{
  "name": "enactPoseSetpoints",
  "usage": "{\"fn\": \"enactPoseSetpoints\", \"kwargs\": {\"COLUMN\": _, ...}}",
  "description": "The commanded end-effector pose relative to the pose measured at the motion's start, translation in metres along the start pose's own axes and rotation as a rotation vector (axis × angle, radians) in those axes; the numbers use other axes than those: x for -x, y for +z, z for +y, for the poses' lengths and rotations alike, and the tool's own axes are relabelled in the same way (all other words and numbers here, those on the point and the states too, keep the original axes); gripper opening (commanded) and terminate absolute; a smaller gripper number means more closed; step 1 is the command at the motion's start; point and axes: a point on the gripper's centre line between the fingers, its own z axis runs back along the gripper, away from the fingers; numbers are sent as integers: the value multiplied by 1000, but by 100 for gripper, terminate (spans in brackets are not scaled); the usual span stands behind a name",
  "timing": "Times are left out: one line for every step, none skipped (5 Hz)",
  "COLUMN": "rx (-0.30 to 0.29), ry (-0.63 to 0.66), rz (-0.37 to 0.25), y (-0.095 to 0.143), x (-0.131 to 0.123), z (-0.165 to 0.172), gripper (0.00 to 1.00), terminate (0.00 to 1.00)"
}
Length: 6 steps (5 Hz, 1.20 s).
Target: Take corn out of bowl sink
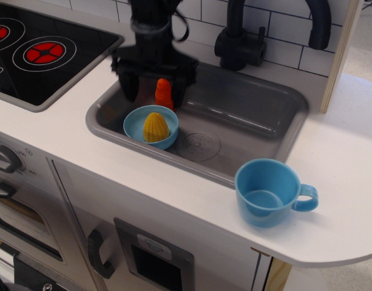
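The yellow corn [155,127] stands upright in the shallow light-blue bowl [135,127], which sits at the front left of the grey sink [246,115]. My gripper [154,94] hangs open above the sink's left part, just behind and above the bowl, its two black fingers [129,85] spread wide on either side of an orange-red ridged cone toy [164,93]. It holds nothing and does not touch the corn.
A blue cup with a handle [271,191] stands on the white counter at the front right of the sink. A black faucet [237,37] rises behind the sink. A black stove top with red burners [43,53] lies at the left.
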Motion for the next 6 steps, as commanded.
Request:
{"fn": "enactPoseSetpoints", "kwargs": {"rx": 14, "ry": 125, "rz": -67, "y": -10, "x": -11, "z": 17, "gripper": 100, "terminate": 0}}
{"fn": "enactPoseSetpoints", "kwargs": {"rx": 18, "ry": 139, "rz": -72, "y": -14, "x": -9, "z": 19, "gripper": 100, "terminate": 0}}
{"fn": "enactPoseSetpoints", "kwargs": {"rx": 5, "ry": 146, "rz": -62, "y": -19, "x": -6, "z": 18, "gripper": 100, "terminate": 0}}
{"fn": "enactPoseSetpoints", "kwargs": {"rx": -44, "ry": 180, "rz": -70, "y": -26, "x": -4, "z": 19, "gripper": 100, "terminate": 0}}
{"fn": "enactPoseSetpoints", "kwargs": {"rx": -56, "ry": 196, "rz": -55, "y": -30, "x": -3, "z": 21, "gripper": 100, "terminate": 0}}
{"fn": "enactPoseSetpoints", "kwargs": {"rx": -61, "ry": 198, "rz": -53, "y": -32, "x": -2, "z": 22, "gripper": 100, "terminate": 0}}
